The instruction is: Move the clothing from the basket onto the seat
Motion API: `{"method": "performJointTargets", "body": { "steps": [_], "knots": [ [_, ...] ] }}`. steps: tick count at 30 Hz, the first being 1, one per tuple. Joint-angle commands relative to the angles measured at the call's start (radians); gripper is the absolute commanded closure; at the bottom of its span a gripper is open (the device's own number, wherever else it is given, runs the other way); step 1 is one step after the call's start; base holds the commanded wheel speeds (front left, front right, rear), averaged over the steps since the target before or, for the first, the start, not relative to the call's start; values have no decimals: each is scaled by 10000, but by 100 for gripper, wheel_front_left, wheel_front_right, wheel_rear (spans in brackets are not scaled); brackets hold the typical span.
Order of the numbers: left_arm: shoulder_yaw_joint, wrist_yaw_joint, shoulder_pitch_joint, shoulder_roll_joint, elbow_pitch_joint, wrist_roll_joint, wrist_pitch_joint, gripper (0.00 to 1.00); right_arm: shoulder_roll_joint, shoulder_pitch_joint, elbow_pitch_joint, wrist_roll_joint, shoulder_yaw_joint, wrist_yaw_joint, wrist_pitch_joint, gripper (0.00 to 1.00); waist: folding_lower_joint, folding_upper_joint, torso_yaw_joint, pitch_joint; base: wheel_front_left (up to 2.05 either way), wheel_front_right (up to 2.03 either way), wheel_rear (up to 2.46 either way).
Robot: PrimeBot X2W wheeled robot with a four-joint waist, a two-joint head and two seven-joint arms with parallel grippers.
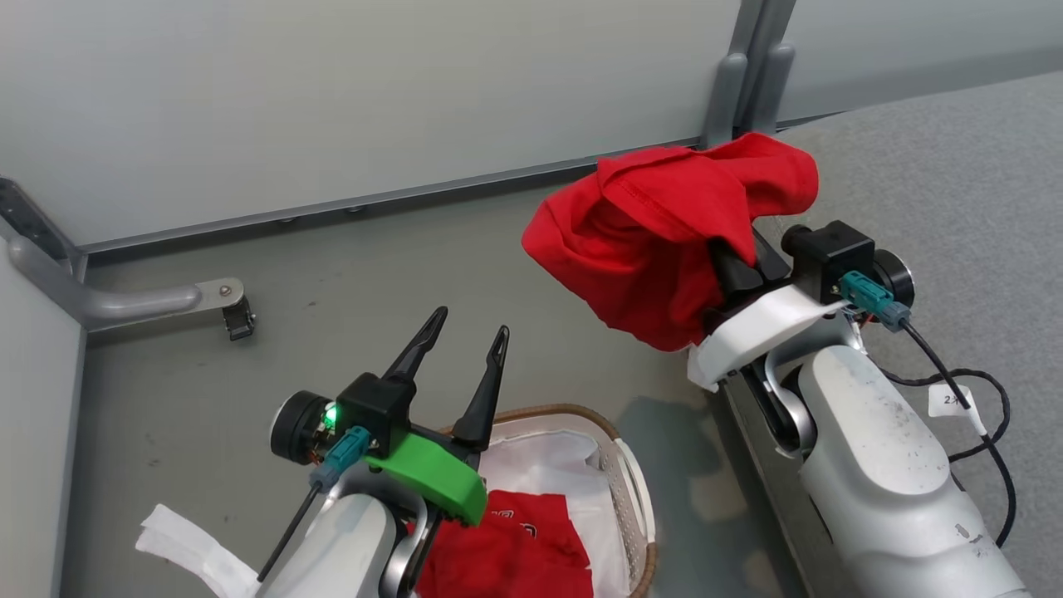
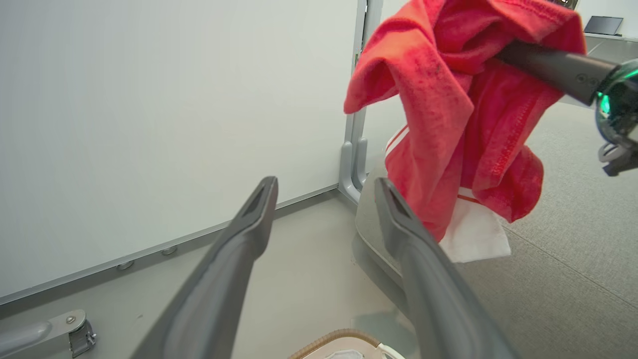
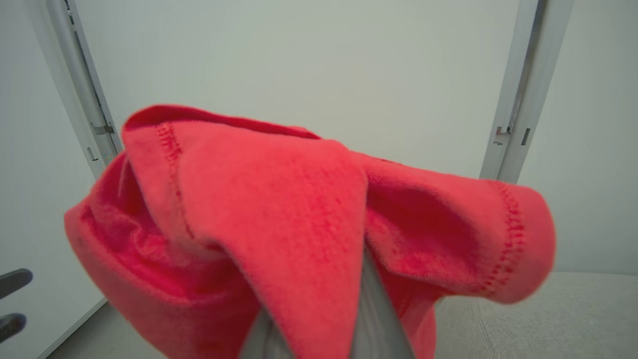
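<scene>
My right gripper (image 1: 743, 264) is shut on one red garment (image 1: 664, 241), held up in the air; the cloth drapes over its fingertips and hides them. The bunched garment (image 2: 448, 109) hangs by the left edge of the grey seat (image 1: 955, 183), with white trim at its lower end. In the right wrist view the garment (image 3: 299, 214) wraps around the fingers (image 3: 371, 314). A second red garment (image 1: 507, 548) lies in the basket (image 1: 581, 415) on its white liner (image 1: 540, 465). My left gripper (image 1: 470, 322) stands open and empty above the basket's far rim (image 2: 339, 339).
A pale partition wall (image 1: 332, 100) with a metal post (image 1: 735, 83) runs behind. A metal bracket (image 1: 166, 299) juts over the grey floor at left. White cloth (image 1: 183, 540) shows beside my left arm. A black cable (image 1: 972, 390) trails over the seat.
</scene>
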Motion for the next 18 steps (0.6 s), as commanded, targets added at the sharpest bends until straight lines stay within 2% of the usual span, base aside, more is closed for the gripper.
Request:
{"method": "performJointTargets", "body": {
  "steps": [1,5,14,18],
  "knots": [
    [100,-17,150,-17,-87,156,-32,0,-42,16,-45,-125,-110,-10,-53,100,0,0,-294,166,0,0,0],
    [281,-113,181,-79,-232,432,-20,0,-39,-157,-164,-407,-317,-10,-53,100,0,0,-1053,473,0,0,0],
    [405,-298,-40,-88,-212,978,-22,0,-33,-184,-413,-943,-803,-12,-53,100,0,0,-3333,1226,0,0,0],
    [348,-366,-173,-48,-106,1111,-22,0,-31,-22,-543,-975,-1060,-12,-53,100,0,0,-4145,1510,0,0,0]
  ]
}}
